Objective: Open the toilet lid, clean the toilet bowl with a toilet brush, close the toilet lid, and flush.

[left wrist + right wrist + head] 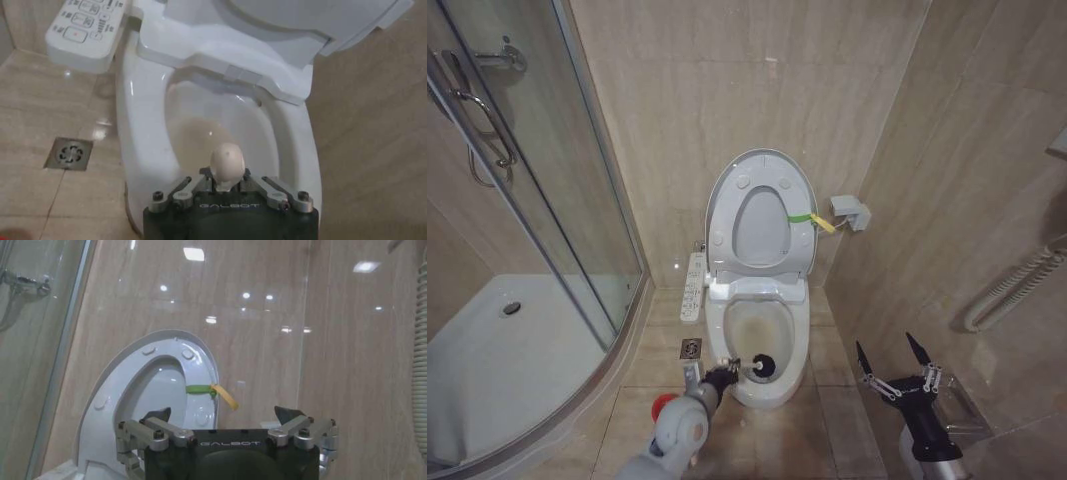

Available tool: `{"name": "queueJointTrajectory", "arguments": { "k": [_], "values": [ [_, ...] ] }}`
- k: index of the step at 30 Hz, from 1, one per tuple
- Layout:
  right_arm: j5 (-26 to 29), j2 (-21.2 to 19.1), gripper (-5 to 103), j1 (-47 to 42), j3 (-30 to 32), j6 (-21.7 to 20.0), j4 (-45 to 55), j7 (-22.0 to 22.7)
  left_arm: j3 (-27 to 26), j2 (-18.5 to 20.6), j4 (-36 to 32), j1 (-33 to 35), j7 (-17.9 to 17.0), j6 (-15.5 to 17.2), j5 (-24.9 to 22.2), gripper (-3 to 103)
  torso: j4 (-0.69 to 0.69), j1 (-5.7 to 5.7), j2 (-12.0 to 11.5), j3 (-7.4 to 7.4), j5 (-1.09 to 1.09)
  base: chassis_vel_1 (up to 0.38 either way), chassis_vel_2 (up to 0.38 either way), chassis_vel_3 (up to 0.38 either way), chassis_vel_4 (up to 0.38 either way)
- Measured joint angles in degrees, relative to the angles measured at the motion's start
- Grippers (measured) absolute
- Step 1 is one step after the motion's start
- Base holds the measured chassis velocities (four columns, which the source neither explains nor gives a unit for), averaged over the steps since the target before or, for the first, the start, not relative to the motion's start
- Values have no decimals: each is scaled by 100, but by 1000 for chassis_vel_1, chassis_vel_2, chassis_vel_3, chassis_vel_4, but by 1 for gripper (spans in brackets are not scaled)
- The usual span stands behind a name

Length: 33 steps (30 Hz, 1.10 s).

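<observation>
**op:** Toilet bowl [765, 325] scrub is the step I'm on. The toilet lid [762, 212] is already up, leaning back against the tiled wall with the seat ring raised against it. My left gripper [730, 370] sits at the front rim of the bowl, jaws clamped on the toilet brush [759, 367]. The dark bristle head is just over the front edge, inside the bowl. From the left wrist camera I can see the pale handle end [225, 161] poking up between the fingers, with the yellow-brown stain [197, 136] straight ahead.

**reply:** Where's the other arm?

**op:** Right gripper [894, 362] is parked low off to the right of the toilet, jaws wide apart, holding nothing, well clear of everything.

**reply:** So what does the next move need?

**op:** My guess: push the head further in and down onto that stained patch, then sweep around the wall of the bowl. Closing and flushing are not yet done.

**reply:** Anything in the way?

**op:** The control panel [693, 285] hangs off the bowl's left side, near my left arm's path, and there's a floor drain [691, 348] below it. A green-and-yellow tag [811, 219] is tied on the lid's right edge. The shower's glass door [547, 190] is further left.
</observation>
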Motion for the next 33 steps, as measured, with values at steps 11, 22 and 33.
{"name": "queueJointTrajectory", "arguments": {
  "k": [11, 22, 33],
  "values": [
    [0, 0, 100, 0, 0, 0, 0, 0, 161, 59, 1308, -871, 684, -448, 220, 18, 0, 0, 0, 1, 0, 0, 0, 0, 0],
    [0, 0, 100, 0, 0, 0, 0, 0, 265, 79, 2455, -1605, 1584, -991, 484, 18, 1, 0, 0, 1, 1, 0, 0, 0, 0],
    [0, 0, 100, 0, 0, 0, 0, 0, 325, 54, 2986, -1599, 2662, -2228, 1804, 18, 2, 1, 0, 1, 1, 0, 0, 0, 0]
  ]
}}
